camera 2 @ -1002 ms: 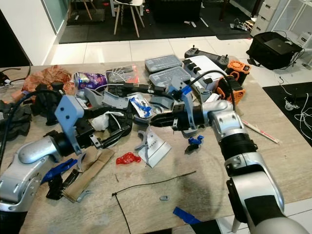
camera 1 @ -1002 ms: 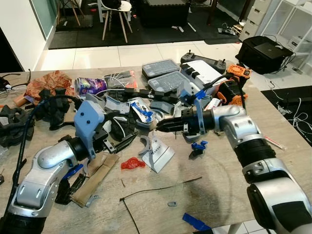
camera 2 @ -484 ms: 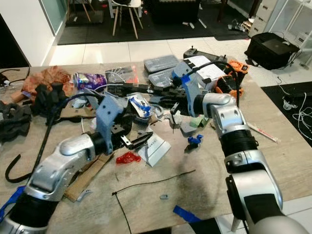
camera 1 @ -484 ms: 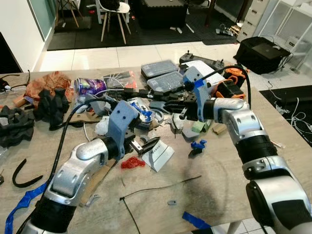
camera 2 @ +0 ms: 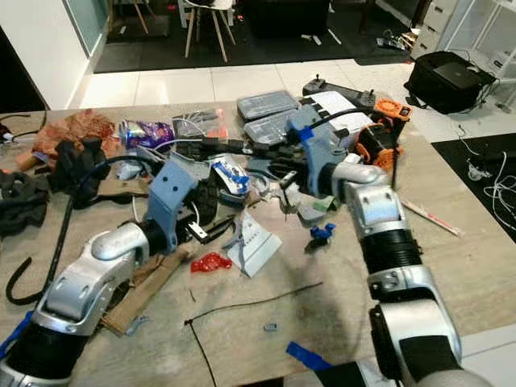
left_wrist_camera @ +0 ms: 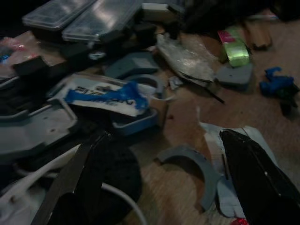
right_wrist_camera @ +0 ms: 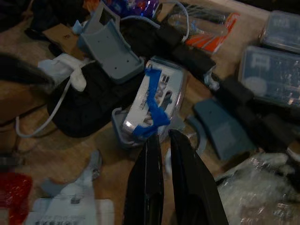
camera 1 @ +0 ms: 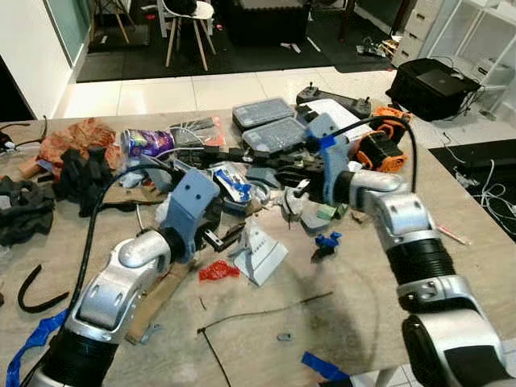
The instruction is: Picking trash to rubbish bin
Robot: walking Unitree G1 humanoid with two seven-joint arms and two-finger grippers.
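Left gripper point(camera 1: 228, 236) low over the wooden table point(camera 1: 379, 282), fingers spread wide with nothing between them; in the left wrist view one black finger point(left_wrist_camera: 260, 180) over a white torn sheet point(camera 1: 260, 251), the other point(left_wrist_camera: 79, 180) over a black pad with a white cable. Just beside that gripper, a small red scrap point(camera 1: 214, 270) flat on the wood, touching nothing held. Right gripper point(right_wrist_camera: 161, 176) out over the heap at mid-table, fingers nearly together with only a thin slit between, empty; tips close above a white packet with a blue strip point(right_wrist_camera: 152, 105) lying in a grey tray. Near that, a crumpled clear plastic wrapper point(camera 1: 293, 202), a green block point(camera 1: 326, 212) and a small blue clip point(camera 1: 326, 241). Further back, two grey lidded cases point(camera 1: 270, 122) side by side, an orange tool point(camera 1: 380, 149) to the right of them. Far left of the table, a purple can point(camera 1: 145, 142) on its side, brown crumpled paper point(camera 1: 76, 135) and black cloth point(camera 1: 24, 205). Near front edge, a thin black cable tie point(camera 1: 258, 310) and a strip of blue tape point(camera 1: 321, 364). No rubbish bin to be made out.
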